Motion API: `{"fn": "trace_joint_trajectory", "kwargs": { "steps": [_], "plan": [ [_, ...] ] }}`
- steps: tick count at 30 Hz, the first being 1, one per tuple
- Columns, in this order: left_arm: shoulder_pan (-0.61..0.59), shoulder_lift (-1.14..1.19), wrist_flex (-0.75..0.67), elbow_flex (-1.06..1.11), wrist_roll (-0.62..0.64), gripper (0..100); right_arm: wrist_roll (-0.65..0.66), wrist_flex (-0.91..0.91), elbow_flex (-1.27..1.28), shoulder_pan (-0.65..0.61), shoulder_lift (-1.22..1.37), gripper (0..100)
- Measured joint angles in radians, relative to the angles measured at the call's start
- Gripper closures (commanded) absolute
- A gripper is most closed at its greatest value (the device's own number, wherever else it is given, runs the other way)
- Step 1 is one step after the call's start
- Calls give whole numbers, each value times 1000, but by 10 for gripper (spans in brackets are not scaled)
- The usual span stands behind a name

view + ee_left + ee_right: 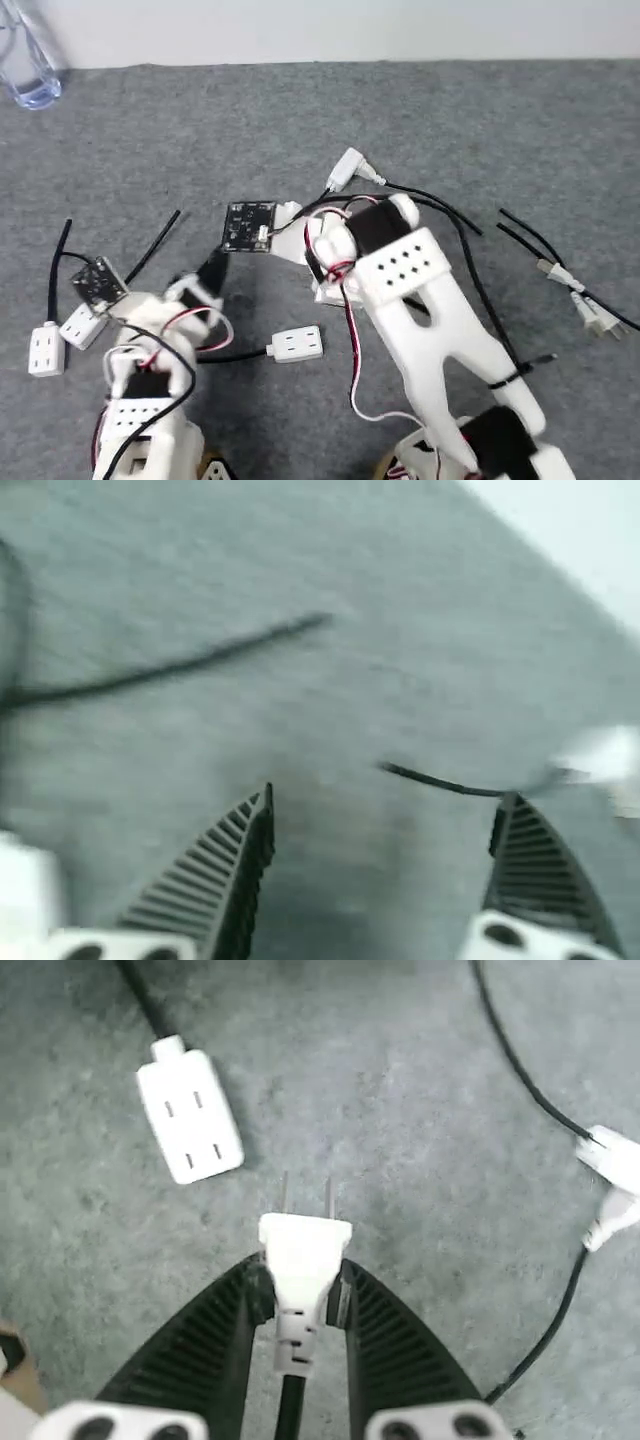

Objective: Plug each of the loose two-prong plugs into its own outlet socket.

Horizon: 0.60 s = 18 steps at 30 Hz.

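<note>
Right pincer [302,1274] clamps the white plastic two-prong plug [303,1245], black cord [289,1410] half hidden between its fingers [215,1350], prongs near the white outlet socket block [190,1120] in mid grey felt surface [420,1110], room all round; left pincer [385,802] gapes wide, empty.

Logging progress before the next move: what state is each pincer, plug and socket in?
two-prong plug: gripped, prongs free, unplugged.
right pincer: shut on it.
left pincer: open, empty.
middle outlet socket: lying flat, slots empty.
far plug: plugged into the far outlet socket.
right-side plugs: lying loose, unplugged.
</note>
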Motion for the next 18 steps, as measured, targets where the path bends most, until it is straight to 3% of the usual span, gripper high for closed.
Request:
{"fn": "trace_joint_trajectory", "kwargs": {
  "steps": [6,11,18],
  "plan": [
    [167,0,-183,0,213,670,-100,-77,71,-11,-25,990],
    [267,0,-222,0,273,670,-158,-140,72,-46,-31,990],
    [308,0,-222,0,298,670,-183,-207,72,-46,-32,990]
  ]
}}
